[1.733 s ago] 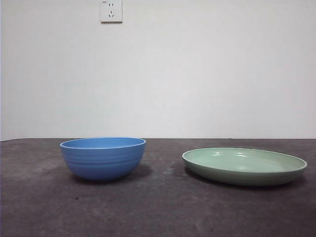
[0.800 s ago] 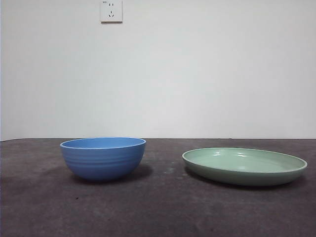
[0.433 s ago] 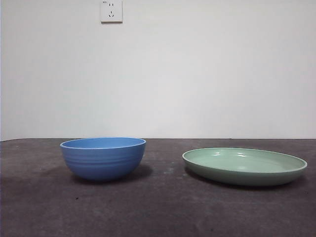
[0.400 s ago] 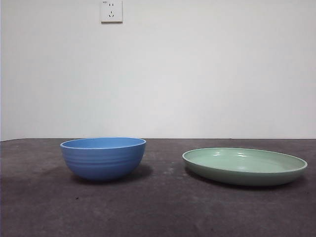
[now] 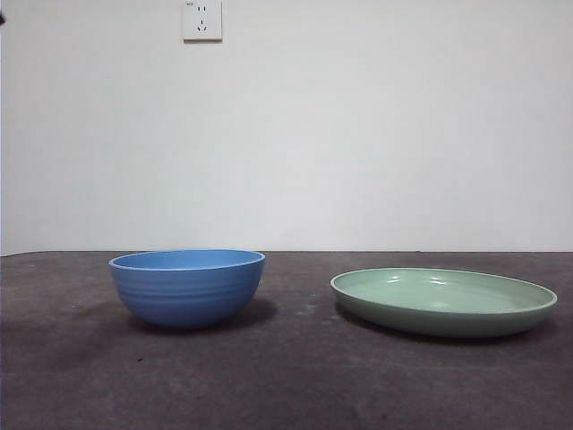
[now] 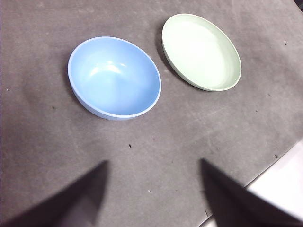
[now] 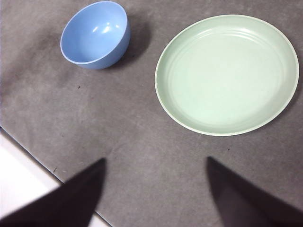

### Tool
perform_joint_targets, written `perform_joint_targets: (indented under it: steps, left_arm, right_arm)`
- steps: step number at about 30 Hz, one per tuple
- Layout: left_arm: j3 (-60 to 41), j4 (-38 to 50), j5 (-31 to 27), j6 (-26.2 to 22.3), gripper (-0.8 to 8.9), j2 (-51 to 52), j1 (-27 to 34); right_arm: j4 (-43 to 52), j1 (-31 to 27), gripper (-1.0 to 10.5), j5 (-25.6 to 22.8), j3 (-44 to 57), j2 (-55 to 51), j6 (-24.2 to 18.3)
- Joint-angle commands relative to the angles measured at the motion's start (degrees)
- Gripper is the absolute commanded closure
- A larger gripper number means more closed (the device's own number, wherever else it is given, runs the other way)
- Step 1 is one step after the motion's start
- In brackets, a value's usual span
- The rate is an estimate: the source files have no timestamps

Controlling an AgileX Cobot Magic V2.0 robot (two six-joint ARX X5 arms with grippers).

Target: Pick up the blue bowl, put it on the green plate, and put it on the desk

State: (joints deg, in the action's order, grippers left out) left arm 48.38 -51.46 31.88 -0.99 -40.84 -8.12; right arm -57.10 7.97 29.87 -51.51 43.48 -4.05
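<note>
Sitting upright, blue bowl (image 5: 187,287) beside green plate (image 5: 443,301); both end effectors spread apart.

A round, ridged blue bowl (image 5: 187,287) sits on the flat, dark grey-brown desk (image 5: 286,385), to the left as seen from the front. To its right, apart from it, lies a wide, shallow pale-green plate (image 5: 443,301). A white wall socket (image 5: 201,19) is on the wall behind, above the bowl.

Blue bowl (image 5: 187,287) (ridged, upright, empty) on the bench (image 5: 286,376); green plate (image 5: 443,301) flat, apart, beside it.
</note>
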Motion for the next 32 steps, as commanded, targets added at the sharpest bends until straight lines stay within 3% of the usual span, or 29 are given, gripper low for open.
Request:
perform_joint_targets:
  steps: [1,12,19,32]
  left_arm:
    - [1.1,0.5,0.3,-0.9,3.67,-0.3,-0.2]
    - [1.9,3.8,0.3,2.7,3.77,-3.2,-1.4]
    - [6.8,7.2,-1.2,4.9,3.77,-11.0,-4.7]
    - [19.3,7.4,-16.7,4.9,3.81,-32.8,-11.5]
  right_arm:
    - [0.7,0.2,5.4,0.2,-1.1,0.2,0.4]
    - [0.9,0.2,5.4,0.2,-1.1,0.2,0.6]
    - [0.9,0.2,5.4,0.2,-1.1,0.2,0.7]
    - [0.9,0.2,5.4,0.2,-1.1,0.2,0.7]
